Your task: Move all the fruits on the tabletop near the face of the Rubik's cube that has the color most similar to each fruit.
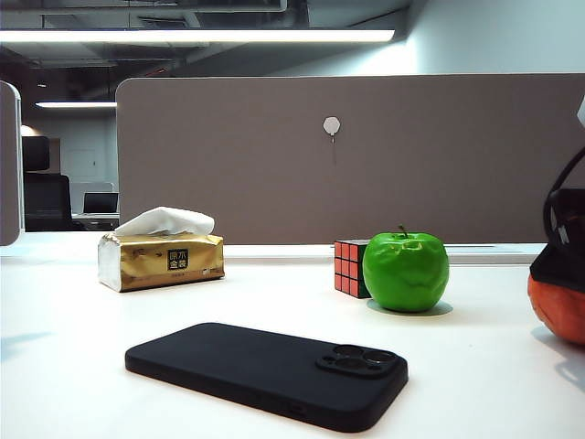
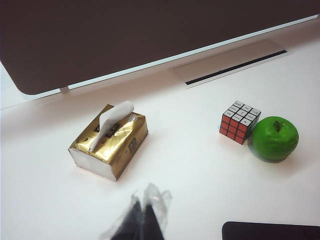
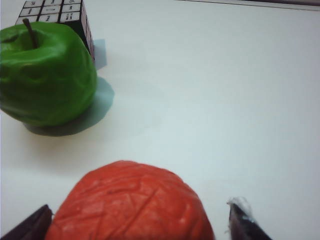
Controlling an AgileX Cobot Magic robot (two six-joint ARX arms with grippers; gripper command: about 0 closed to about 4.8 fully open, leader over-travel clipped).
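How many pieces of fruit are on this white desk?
2. The glossy green apple sits against the small Rubik's cube; the wrinkled orange-red fruit lies between the right end effector's open fingers, at the exterior view's right edge.

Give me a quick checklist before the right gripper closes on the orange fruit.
1. Right gripper open: ok, its fingers stand either side of the orange fruit.
2. Fruit centred between the fingers: ok, roughly, in the right wrist view.
3. Fingers low enough on the fruit: cannot tell, the frame cuts them off.
4. Green apple placed: ok, it sits against the cube; the face it touches is hidden, so colour match cannot tell.
5. Cube's red face free for the fruit: ok, bare table lies beside it, with the phone nearer the camera.
6. Left gripper out of the way: ok, it hangs high above the table.
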